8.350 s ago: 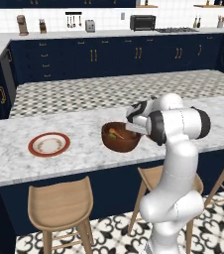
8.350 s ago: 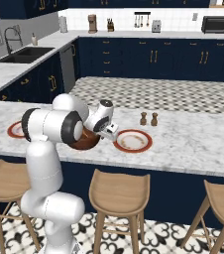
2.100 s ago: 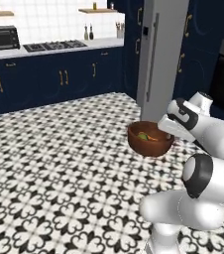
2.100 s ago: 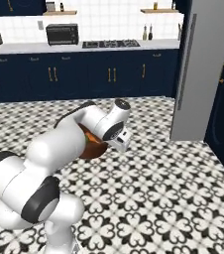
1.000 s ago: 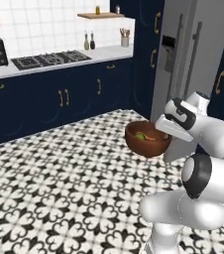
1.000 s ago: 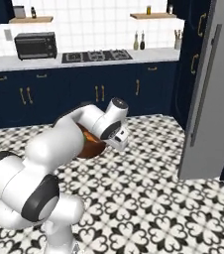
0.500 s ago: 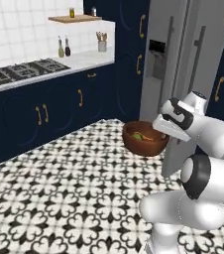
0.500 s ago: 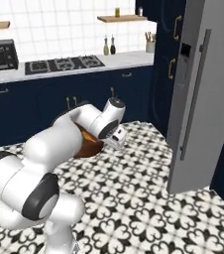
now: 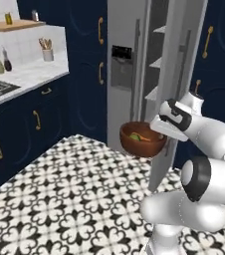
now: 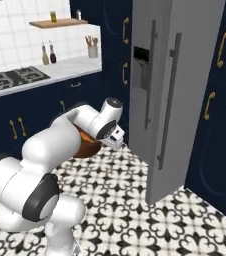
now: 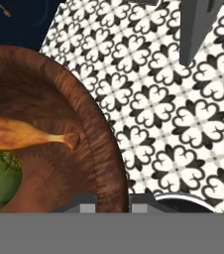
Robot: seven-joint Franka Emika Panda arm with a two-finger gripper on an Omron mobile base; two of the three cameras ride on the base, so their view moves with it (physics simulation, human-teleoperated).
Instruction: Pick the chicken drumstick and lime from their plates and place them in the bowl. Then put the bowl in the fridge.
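Dark reddish-brown wood with a streaky grain is what I am carrying: the bowl (image 9: pixel 142 140) is hanging in mid-air over the patterned floor (image 9: pixel 79 189), pinched by its thick rim, and I am judging that a rim grip is chosen because the walls are too wide to span. The gripper (image 11: pixel 113 198) is clamping that rim with its fingers pressed tight on either side of the wall, seen at the bottom of the hand view, while the white wrist is showing just right of the bowl in the left base view. Inside, the chicken drumstick (image 11: pixel 27 134) is lying flat on the curved floor of the bowl, glossy orange-brown with its thin bone end pointing toward the rim, and the lime (image 11: pixel 0 181), round and dull green, is resting just beside it; both are looking settled because I am keeping the bowl level. Ahead, the fridge (image 9: pixel 154 74) is standing with one smooth grey door swung open, pale shelves (image 9: pixel 154 94) showing inside, and the bowl is near the opening but not yet in it, so I am reckoning the placing step remains.
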